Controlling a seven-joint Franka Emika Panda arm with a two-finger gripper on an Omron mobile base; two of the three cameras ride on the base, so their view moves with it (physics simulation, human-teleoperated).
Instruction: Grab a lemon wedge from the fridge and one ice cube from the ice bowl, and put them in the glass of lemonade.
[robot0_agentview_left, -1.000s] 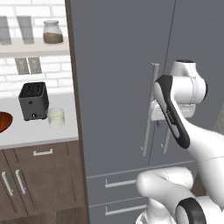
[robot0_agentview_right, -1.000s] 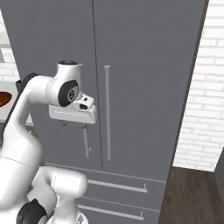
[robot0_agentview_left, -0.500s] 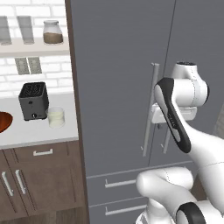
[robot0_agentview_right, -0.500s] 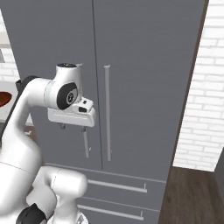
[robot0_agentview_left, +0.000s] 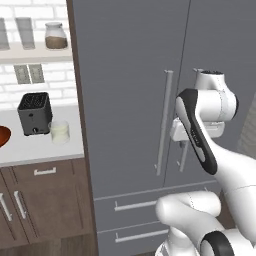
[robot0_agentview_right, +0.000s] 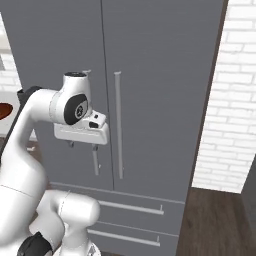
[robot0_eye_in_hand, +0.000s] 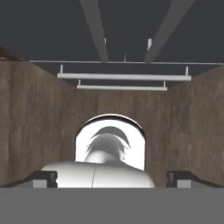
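Barely any change: hand dips slightly before the fridge (robot0_agentview_right: 150, 75) | gripper (robot0_agentview_right: 82, 146) points down, jaws spread wide, holding nothing, near left door handle (robot0_agentview_left: 164, 122) | doors shut, so lemon wedge presumably inside, unseen | glass of lemonade (robot0_agentview_left: 59, 132) waits beside toaster (robot0_agentview_left: 34, 113)

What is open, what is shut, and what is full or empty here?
fridge: both doors shut, drawers shut.
gripper: fingers wide apart, holding nothing, pointing down in front of the fridge handles.
glass of lemonade: upright on the counter, filled with pale liquid.
toaster: slots empty.
jar: lid on, up on the shelf.
cabinets: closed.
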